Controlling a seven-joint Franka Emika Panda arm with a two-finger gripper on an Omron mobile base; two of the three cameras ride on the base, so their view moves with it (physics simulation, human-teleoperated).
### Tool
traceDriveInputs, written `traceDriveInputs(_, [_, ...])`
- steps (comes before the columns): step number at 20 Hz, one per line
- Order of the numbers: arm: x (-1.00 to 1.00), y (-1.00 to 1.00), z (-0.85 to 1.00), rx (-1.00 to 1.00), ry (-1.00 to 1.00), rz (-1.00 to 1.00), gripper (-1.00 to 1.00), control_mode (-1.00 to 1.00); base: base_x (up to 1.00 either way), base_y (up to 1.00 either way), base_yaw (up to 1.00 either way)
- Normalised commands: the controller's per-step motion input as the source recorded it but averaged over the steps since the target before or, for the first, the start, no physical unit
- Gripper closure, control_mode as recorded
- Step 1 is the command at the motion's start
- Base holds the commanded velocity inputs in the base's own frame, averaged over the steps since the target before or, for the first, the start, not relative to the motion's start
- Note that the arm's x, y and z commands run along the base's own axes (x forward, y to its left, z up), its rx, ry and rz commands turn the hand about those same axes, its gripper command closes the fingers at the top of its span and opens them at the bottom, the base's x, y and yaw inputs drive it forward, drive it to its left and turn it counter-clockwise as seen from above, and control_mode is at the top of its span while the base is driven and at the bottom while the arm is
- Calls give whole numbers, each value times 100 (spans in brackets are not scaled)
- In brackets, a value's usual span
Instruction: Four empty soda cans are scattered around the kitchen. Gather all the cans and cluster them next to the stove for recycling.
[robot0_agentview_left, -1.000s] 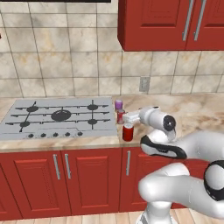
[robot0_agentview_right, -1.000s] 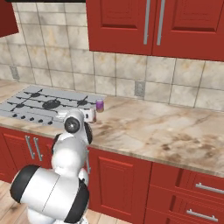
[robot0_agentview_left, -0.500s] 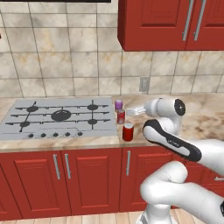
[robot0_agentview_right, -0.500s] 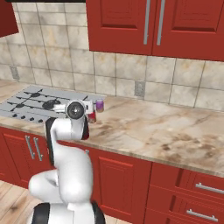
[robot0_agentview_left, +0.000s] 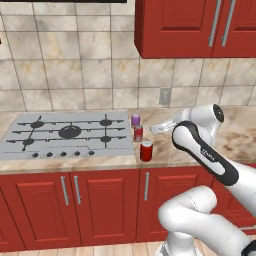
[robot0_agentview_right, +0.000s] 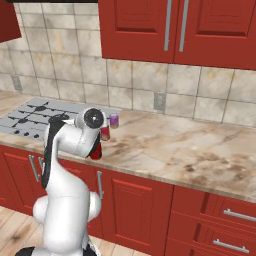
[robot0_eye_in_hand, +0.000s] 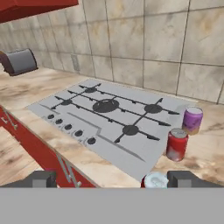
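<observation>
Red cabinets, tan tiled wall, beige marbled counter, wood floor.

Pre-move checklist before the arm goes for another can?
1. Pincer open, holding nothing: ok.
2. Purple can upright beside stove: ok.
3. Middle red can upright beside stove: ok.
4. Front red can upright near the counter front edge: ok.
5. All four cans clustered: not ok, three here.
6. Fourth can's location: cannot tell.
</observation>
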Motion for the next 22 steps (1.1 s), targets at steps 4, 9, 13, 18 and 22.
traceDriveInputs(4, [-56,0,-3,-6,0,11,-100,-100,0,0,0])
traceDriveInputs(9, [-55,-3,-5,-10,0,8,-100,-100,0,0,0])
traceDriveInputs(13, [-39,-7,0,-12,0,0,-100,-100,0,0,0])
traceDriveInputs(18, [-35,-4,0,-15,0,-3,-100,-100,0,0,0])
traceDriveInputs(22, [-34,-3,0,-12,0,-9,-100,-100,0,0,0])
